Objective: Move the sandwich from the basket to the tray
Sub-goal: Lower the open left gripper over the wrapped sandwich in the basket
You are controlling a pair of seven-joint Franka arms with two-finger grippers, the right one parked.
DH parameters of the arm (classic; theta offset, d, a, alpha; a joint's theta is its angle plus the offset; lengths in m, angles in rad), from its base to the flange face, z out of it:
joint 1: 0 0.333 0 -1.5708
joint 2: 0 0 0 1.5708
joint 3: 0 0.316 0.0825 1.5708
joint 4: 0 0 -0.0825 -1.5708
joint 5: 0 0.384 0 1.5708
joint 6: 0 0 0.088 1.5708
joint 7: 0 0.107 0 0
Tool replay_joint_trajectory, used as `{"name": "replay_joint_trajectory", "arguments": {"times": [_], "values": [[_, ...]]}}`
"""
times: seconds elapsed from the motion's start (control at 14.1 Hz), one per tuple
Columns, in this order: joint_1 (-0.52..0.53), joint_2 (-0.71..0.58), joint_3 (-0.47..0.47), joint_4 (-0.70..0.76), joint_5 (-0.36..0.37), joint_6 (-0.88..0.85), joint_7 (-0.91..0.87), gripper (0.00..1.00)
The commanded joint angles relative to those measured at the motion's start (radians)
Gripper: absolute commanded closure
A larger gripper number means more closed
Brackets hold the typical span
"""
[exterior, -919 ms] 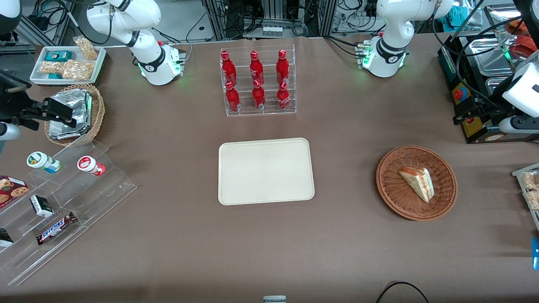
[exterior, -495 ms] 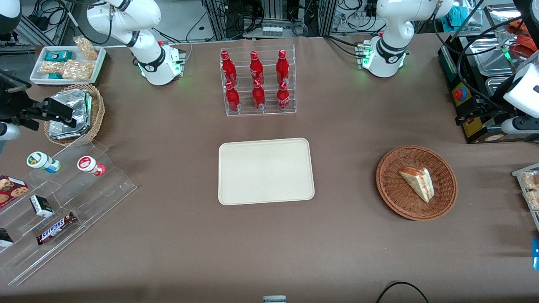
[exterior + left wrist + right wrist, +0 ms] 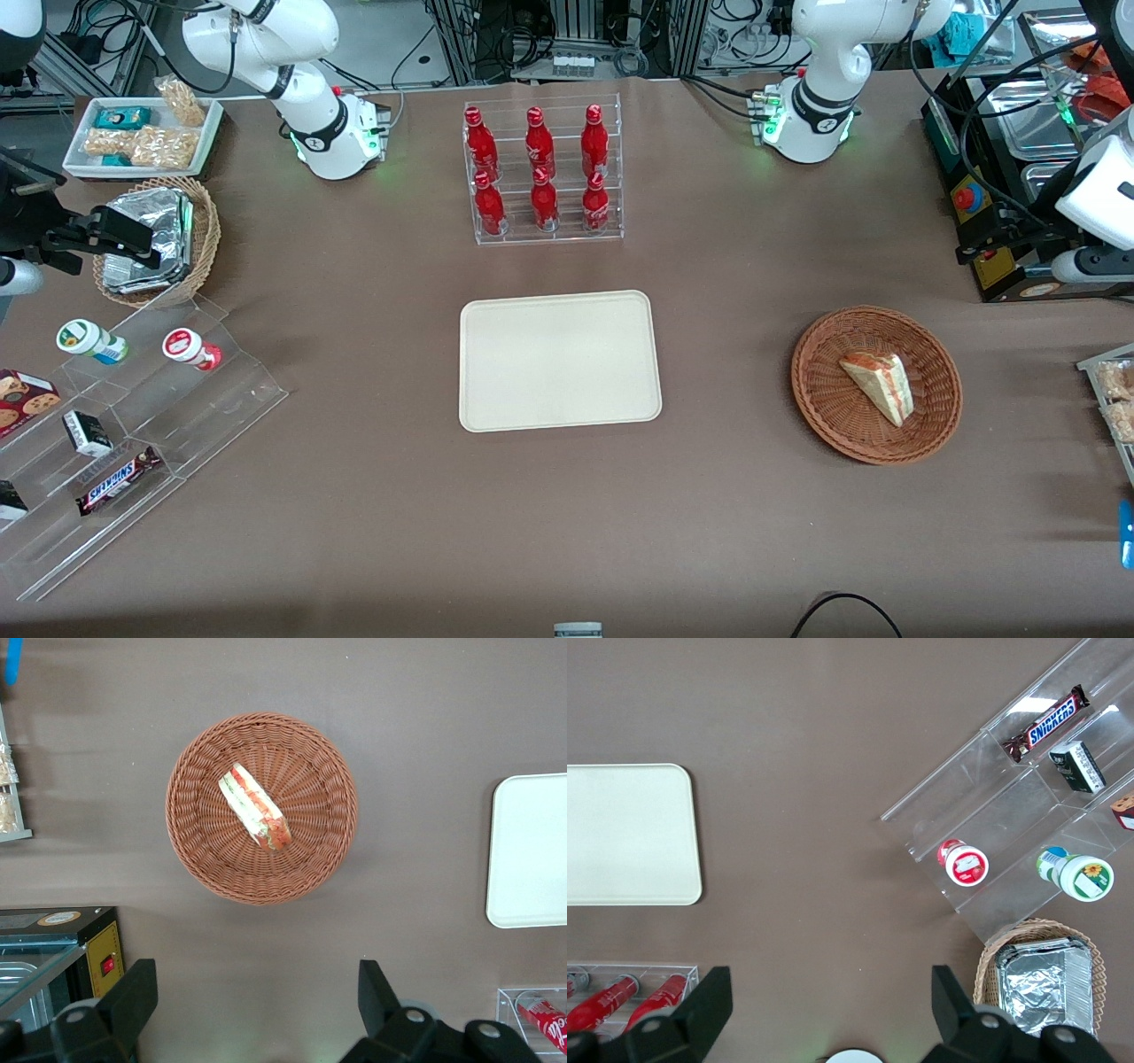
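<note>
We judge the sandwich [image 3: 254, 806] light and soft — pale bread that gives under pressure, with loose red and green filling along its cut edge. It lies flat in the basket [image 3: 199, 859], a little off the middle, toward the working arm's end of the bench. A hard squeeze would likely crush it or push the filling out, so we would close gently across the two broad bread faces near the thick end of the wedge, not on the thin tip. The woven bowl is shallow, so its rim should not get in the way, though the weave may snag a fingertip.

Our gripper [image 3: 254, 1014] hangs high above the bench, fingers spread wide apart and holding nothing; in the front view the wrist [image 3: 1094, 190] sits farther from the camera than the basket [image 3: 828, 416] and nearer the working arm's end. The tray [image 3: 560, 360] lies bare mid-bench, well apart from the basket.

Against the earlier front frames, the wrist has shifted only slightly; sandwich [image 3: 878, 385], basket and tray lie just as they did.
</note>
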Motion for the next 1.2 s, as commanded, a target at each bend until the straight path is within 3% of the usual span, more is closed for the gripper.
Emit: {"name": "replay_joint_trajectory", "arguments": {"times": [0.0,0.35,0.71,0.85,1.13], "values": [[-0.013,-0.006,0.003,-0.025,0.015,-0.001,-0.025,0.00],[-0.013,0.071,0.003,-0.166,0.019,0.160,-0.025,0.00],[-0.009,0.109,0.006,-0.454,0.018,0.589,-0.039,0.00],[-0.006,0.147,0.008,-0.514,0.016,0.726,-0.147,0.00],[-0.004,0.209,0.011,-0.510,0.015,0.757,-0.446,0.00]]}}
